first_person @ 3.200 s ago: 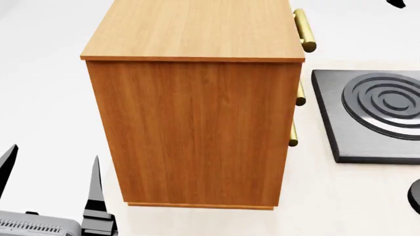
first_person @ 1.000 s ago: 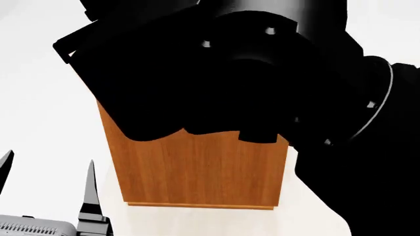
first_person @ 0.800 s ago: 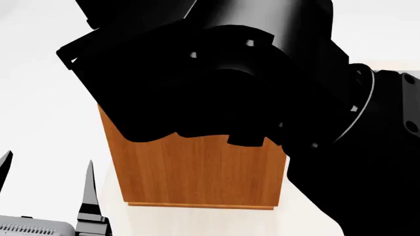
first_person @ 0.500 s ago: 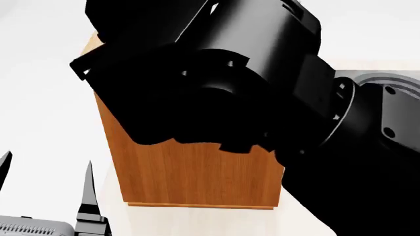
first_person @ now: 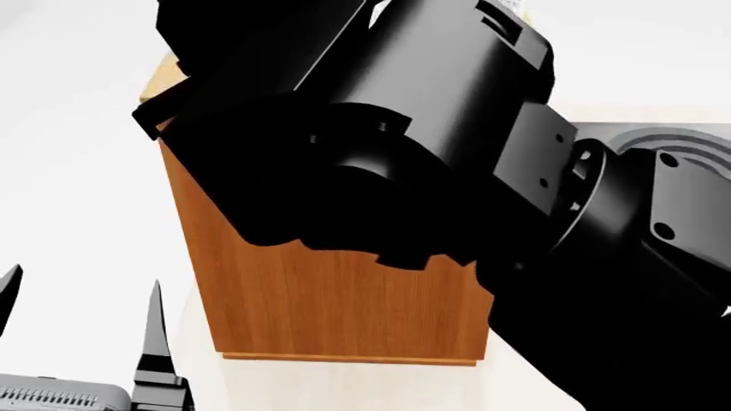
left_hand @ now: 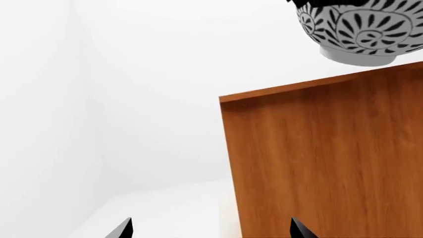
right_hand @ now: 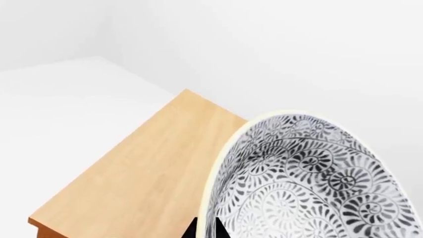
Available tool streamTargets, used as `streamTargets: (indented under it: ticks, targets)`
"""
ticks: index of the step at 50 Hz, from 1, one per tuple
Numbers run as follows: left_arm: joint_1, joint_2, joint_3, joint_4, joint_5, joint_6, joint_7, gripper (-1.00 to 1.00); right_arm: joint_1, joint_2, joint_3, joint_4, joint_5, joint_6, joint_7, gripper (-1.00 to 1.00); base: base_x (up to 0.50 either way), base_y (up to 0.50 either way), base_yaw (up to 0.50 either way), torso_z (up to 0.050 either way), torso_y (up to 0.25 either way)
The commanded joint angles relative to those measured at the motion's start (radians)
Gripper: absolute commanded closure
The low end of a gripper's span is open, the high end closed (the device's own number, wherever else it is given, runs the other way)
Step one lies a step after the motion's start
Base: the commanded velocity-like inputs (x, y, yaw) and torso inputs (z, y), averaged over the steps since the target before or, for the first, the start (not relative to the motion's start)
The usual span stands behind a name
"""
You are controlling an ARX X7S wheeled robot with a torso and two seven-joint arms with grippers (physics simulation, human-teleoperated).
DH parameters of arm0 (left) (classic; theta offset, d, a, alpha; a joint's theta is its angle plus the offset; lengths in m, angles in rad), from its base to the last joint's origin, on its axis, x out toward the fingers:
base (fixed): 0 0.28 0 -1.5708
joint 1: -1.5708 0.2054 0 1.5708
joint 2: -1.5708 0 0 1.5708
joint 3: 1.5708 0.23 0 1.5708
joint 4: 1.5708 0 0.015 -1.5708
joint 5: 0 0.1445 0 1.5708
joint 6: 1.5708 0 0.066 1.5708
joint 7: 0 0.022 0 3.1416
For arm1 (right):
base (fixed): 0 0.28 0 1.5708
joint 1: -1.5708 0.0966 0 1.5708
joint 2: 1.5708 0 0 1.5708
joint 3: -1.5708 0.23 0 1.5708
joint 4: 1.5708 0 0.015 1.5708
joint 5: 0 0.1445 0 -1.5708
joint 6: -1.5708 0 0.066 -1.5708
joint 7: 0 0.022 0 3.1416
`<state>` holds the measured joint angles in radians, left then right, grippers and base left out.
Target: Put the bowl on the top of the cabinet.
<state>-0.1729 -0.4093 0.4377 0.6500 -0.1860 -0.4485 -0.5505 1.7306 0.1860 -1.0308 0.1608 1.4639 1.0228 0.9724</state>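
the bowl (right_hand: pixel 310 183) is a deep round white vessel covered in a dense grey leaf-like pattern. in the right wrist view its inside shows rows of fan and rosette shapes packed close together, bounded by a thin cream rim. in the left wrist view the bowl (left_hand: pixel 360 29) shows its outside, with petal-shaped medallions in dark grey and a plain pale foot ring at its base.

the bowl hangs in the air above the cabinet (left_hand: pixel 330 158), with a clear gap between its foot and the top edge of the wood. in the left wrist view it sits toward 1 o'clock, the cabinet's side panel filling the 4 o'clock part. the cabinet is a tall orange-brown wooden box; its flat top (right_hand: pixel 132 178) looks paler, a honey tone with fine grain.

the right gripper (right_hand: pixel 206 229) holds the bowl: a black fingertip shows pressed at the inner side of the rim, with the rim pinched at 6 o'clock in the right wrist view. in the head view the right arm (first_person: pixel 434 171) is a large black mass covering most of the cabinet (first_person: pixel 331 308), and the bowl itself is mostly hidden there.

the left gripper (first_person: pixel 80 325) sits low at 7 o'clock in the head view, its two black pointed fingers spread wide apart with nothing between them, well apart from the bowl.
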Motion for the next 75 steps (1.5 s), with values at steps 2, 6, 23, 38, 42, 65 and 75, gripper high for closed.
streamTargets:
  ticks: [2,6,23,38,42,65,75]
  targets:
    - [-0.004,0.0,0.002,-0.011,-0.002,0.005,0.001,-1.0,-0.012,0.014,-0.021,0.002,0.005,0.011,-0.005,1.0,0.0,0.0,0.0,0.0,0.0]
    - [-0.002,-0.002,0.0,-0.004,-0.005,0.003,-0.001,-1.0,-0.011,0.005,-0.022,0.005,0.006,0.008,-0.002,1.0,0.0,0.0,0.0,0.0,0.0]
    - [-0.009,0.0,0.011,-0.03,-0.003,0.013,0.004,-1.0,-0.012,-0.033,-0.051,0.076,-0.057,-0.041,-0.076,1.0,0.0,0.0,0.0,0.0,0.0]
    - [-0.002,-0.005,0.006,-0.034,-0.01,0.022,0.001,-1.0,-0.01,-0.059,-0.075,0.155,-0.118,-0.088,-0.116,1.0,0.0,0.0,0.0,0.0,0.0]
    - [-0.002,-0.005,0.006,-0.034,-0.011,0.021,0.001,-1.0,-0.005,-0.062,-0.078,0.168,-0.125,-0.093,-0.123,1.0,0.0,0.0,0.0,0.0,0.0]
    - [-0.004,-0.005,0.011,-0.047,-0.014,0.034,0.001,-1.0,-0.016,-0.069,-0.102,0.099,-0.123,-0.089,-0.127,1.0,0.0,0.0,0.0,0.0,0.0]
    - [-0.001,-0.009,0.009,-0.037,-0.016,0.032,-0.003,-1.0,-0.019,-0.052,-0.095,0.069,-0.122,-0.104,-0.124,-1.0,0.0,0.0,0.0,0.0,0.0]
